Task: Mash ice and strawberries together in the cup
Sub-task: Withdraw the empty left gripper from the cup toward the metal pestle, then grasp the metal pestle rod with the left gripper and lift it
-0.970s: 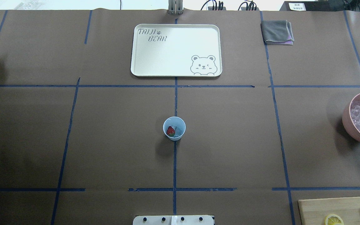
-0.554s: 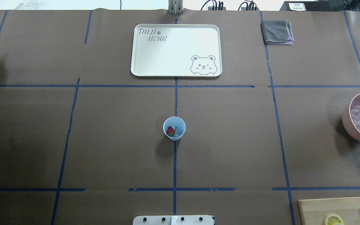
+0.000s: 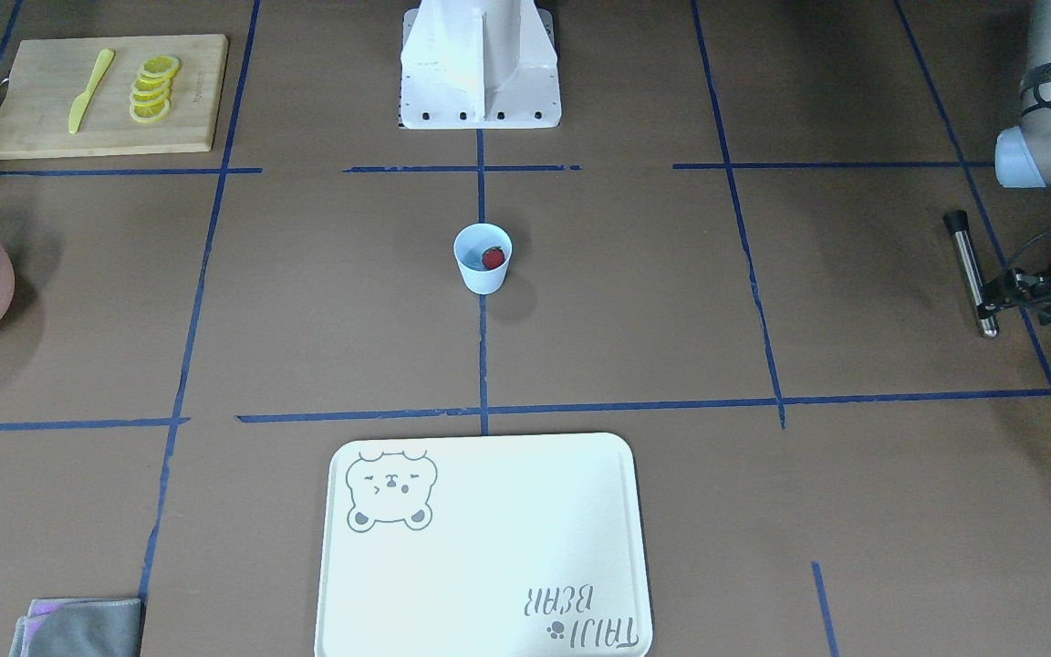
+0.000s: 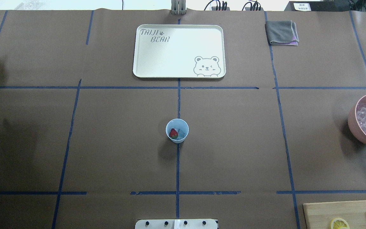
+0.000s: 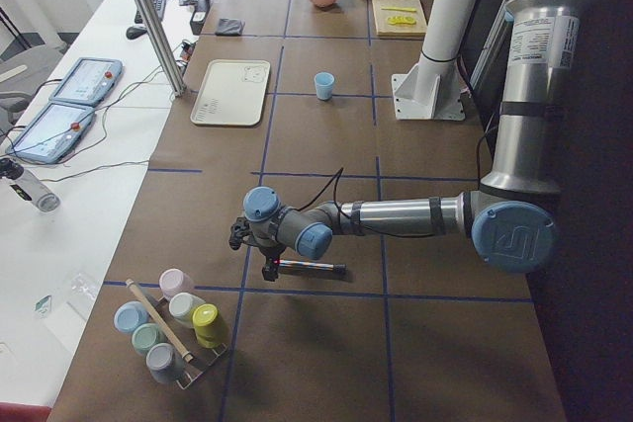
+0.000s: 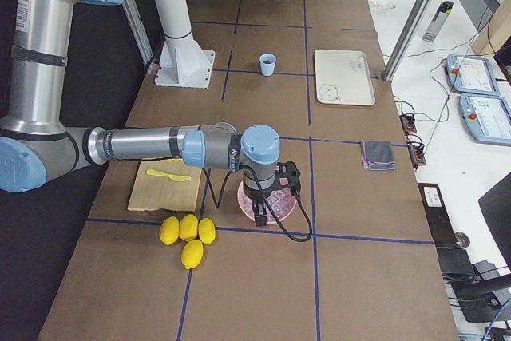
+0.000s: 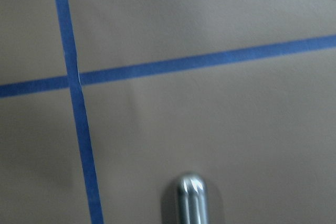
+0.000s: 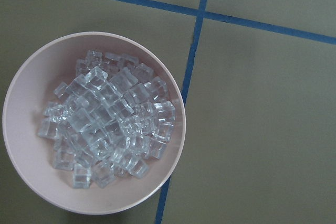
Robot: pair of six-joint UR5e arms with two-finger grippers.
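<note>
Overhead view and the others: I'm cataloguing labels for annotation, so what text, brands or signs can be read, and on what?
"TAIJI BEAR", beside a paw print: on the cream rectangular plastic tray.
White paper sign at the overhead view's top right: too small to read.
White sticker on the left arm, on its grey upright tube: too small to read.

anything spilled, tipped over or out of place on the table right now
Nothing stands out. The cup stands upright with the strawberry inside. The ice sits heaped in the pink bowl with none spilled around it. The lemon slices lie neatly overlapped on the cutting board.
</note>
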